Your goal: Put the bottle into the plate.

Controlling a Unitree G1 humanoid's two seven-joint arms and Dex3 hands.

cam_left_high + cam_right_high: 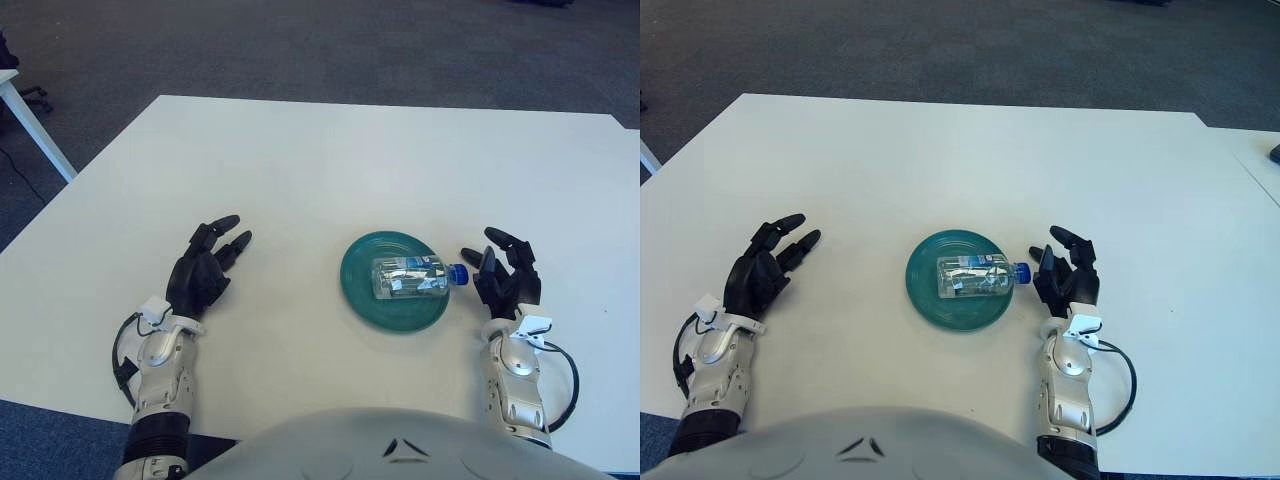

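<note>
One water bottle (411, 277) lies sideways in my green plate (372, 300), apparently delivered; right hand (505, 283) beside its cap and left hand (205, 271) wait, fingers spread, empty.

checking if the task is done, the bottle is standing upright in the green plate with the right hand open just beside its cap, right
Not quite. The bottle is lying on its side in the green plate, not upright, with its blue cap pointing toward the right hand; the left eye view shows this. The rest holds: that hand is open beside the cap, holding nothing.
</note>
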